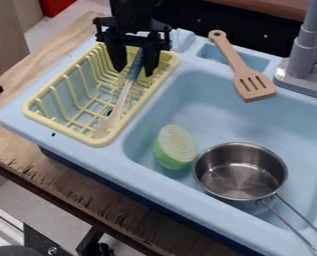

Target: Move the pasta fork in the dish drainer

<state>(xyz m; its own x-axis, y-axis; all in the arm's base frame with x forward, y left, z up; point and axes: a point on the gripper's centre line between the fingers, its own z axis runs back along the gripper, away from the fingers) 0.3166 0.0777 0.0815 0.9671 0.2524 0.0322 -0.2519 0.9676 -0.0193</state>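
The black gripper [134, 71] hangs over the back part of the yellow dish drainer [32, 107], its two fingers apart and open. Between them runs the blue handle of the pasta fork [122, 98], with a gap showing around it. The fork lies slanted inside the drainer, its pale beige head toward the front end and its handle toward the back. The gripper hides the top end of the handle.
A wooden slotted spatula [242, 72] lies across the sink's back edge, left of the grey faucet [301, 62]. In the blue sink are a green cut vegetable [175, 147] and a steel pot [239, 172], its handle extending over the front rim.
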